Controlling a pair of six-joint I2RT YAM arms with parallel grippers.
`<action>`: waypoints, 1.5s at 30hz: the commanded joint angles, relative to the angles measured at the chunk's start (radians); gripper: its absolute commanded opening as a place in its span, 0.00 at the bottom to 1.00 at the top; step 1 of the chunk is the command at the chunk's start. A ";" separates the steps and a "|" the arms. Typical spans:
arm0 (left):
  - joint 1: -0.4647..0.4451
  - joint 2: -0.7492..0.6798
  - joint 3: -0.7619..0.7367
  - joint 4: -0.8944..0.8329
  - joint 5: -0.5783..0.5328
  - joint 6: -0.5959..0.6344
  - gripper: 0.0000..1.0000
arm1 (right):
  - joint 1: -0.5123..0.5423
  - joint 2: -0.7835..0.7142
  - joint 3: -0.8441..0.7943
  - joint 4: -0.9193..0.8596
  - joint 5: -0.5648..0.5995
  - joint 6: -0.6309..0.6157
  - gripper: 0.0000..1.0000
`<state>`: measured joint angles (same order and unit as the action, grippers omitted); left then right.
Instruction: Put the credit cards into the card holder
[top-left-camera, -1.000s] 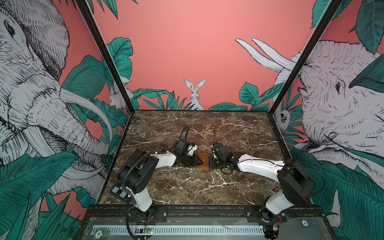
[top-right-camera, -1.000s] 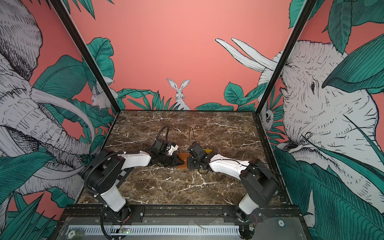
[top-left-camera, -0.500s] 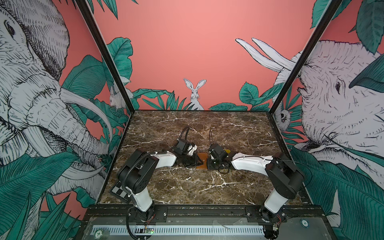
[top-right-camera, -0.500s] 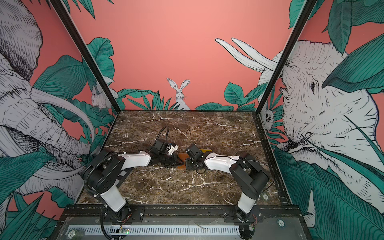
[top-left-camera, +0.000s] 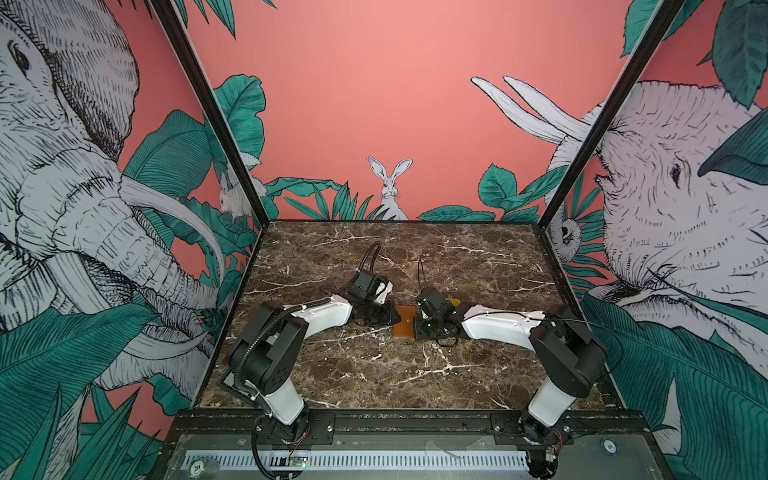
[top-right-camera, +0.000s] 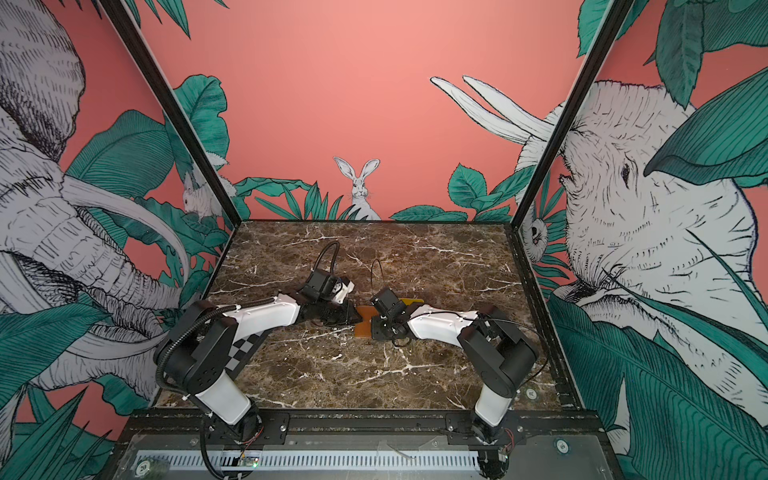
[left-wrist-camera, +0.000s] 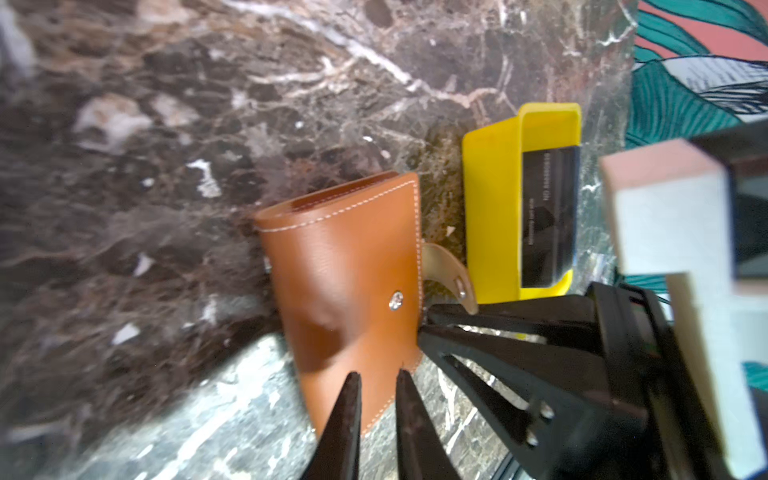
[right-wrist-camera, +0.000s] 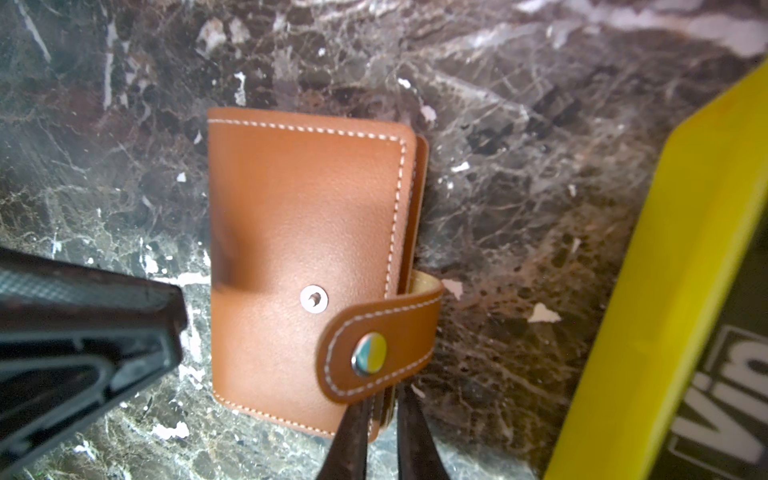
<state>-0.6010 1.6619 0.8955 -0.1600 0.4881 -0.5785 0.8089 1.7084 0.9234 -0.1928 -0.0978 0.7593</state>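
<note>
Currently: card holder (right-wrist-camera: 307, 232), closed with its snap undone, is lying midway between the table's (top-left-camera: 374, 374) side edges. Right gripper (right-wrist-camera: 382, 405) is at its open edge, not yet clamped, presumably to lift the cover. Left gripper (left-wrist-camera: 377, 376), jaws nearly together, is hovering at the spine; contact unclear. Credit cards (left-wrist-camera: 546, 216) are sitting in the yellow tray (left-wrist-camera: 490, 208) just beside.

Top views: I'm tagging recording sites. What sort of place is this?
Probably a purpose-built robot test booth: jungle-mural walls enclose a marble-pattern tabletop, with left arm and right arm bolted to a front rail.
</note>
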 joint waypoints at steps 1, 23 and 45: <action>-0.004 0.008 0.037 -0.092 -0.067 0.050 0.17 | -0.002 0.025 0.008 -0.051 0.028 0.007 0.15; -0.003 0.101 0.045 -0.058 -0.071 0.035 0.24 | 0.005 -0.148 0.041 -0.140 0.085 -0.048 0.15; -0.004 0.079 0.012 -0.006 -0.046 0.003 0.22 | 0.029 0.042 0.303 -0.343 0.210 -0.023 0.23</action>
<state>-0.6006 1.7538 0.9321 -0.1772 0.4335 -0.5613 0.8326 1.7412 1.2045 -0.5117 0.0807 0.7322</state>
